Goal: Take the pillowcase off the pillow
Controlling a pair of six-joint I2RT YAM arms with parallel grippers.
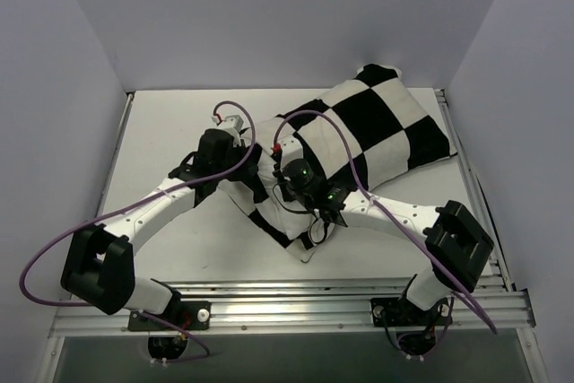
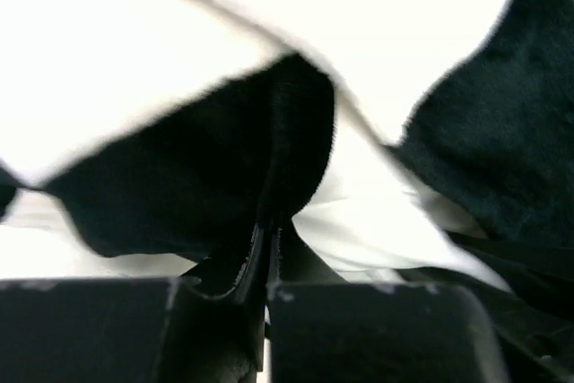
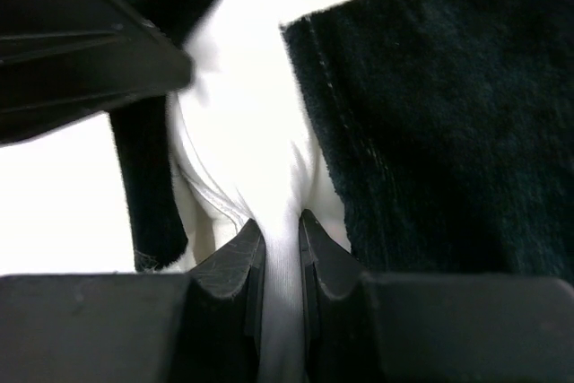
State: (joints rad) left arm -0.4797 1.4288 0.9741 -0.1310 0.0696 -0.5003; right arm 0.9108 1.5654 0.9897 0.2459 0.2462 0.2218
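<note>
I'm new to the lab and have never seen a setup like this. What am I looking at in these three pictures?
Two robot arms are bolted at the near edge of a table. The wide picture looks down from above; the other two come from cameras on each wrist. A checkered pillowcase with a pillow inside lies on the table. The left gripper has its fingers shut on a black fold of the pillowcase. The right gripper is shut on white fabric, seemingly the pillow itself.

White arm links (image 1: 170, 199) with black joints, purple cables (image 1: 54, 248), black fingers (image 3: 242, 266).
</note>
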